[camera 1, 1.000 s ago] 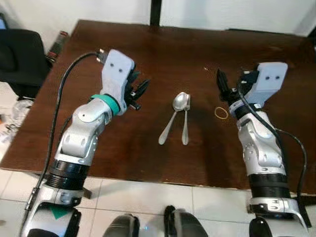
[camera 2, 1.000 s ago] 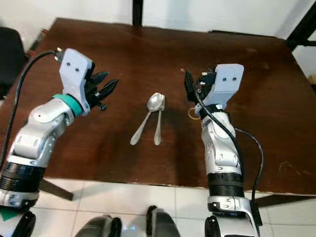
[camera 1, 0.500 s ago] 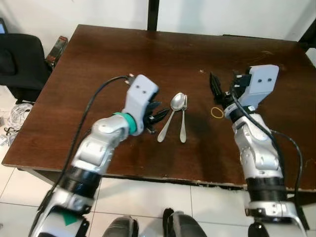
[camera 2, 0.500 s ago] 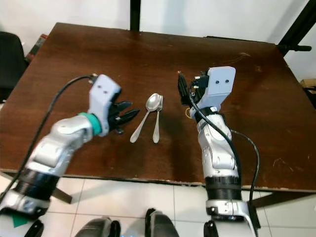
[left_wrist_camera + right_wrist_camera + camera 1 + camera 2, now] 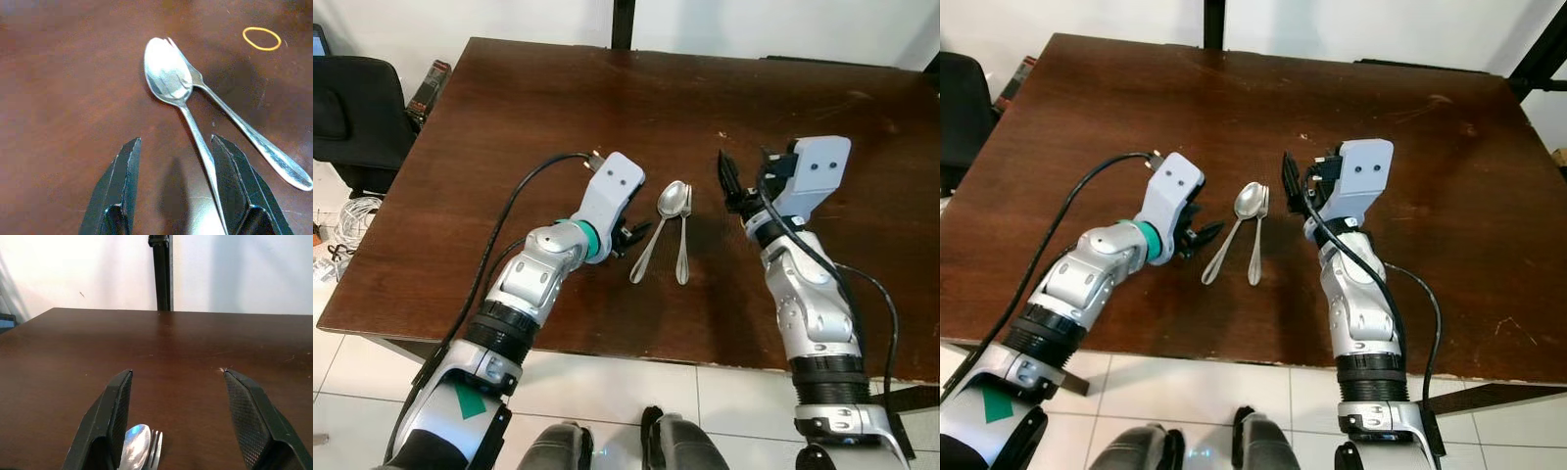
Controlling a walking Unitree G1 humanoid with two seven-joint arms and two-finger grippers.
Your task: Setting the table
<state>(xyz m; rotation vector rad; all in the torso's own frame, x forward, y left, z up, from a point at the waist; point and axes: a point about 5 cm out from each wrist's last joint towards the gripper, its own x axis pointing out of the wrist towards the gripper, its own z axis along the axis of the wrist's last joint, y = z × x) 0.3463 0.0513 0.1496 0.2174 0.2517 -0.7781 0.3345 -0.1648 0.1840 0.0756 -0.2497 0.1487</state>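
On the dark wooden table (image 5: 558, 108) lie one spoon (image 5: 658, 228) and one fork (image 5: 683, 240), heads overlapping, handles fanning toward the robot. One yellow rubber band (image 5: 261, 38) lies to the right of them. Left gripper (image 5: 628, 235) sits spread just beside the spoon's handle; right gripper (image 5: 744, 181) hovers spread near the fork. A black chair (image 5: 352, 108) stands left.

The two head views looked steeply down from above the near edge of the counter (image 5: 509, 108), taking in both arms and nearly the same stretch of wood. The left wrist camera sat close over the surface, facing the spoon (image 5: 168, 76) and fork (image 5: 244, 132). The right wrist camera faced level across the counter toward the white wall (image 5: 88, 269), catching the same spoon at its near edge.
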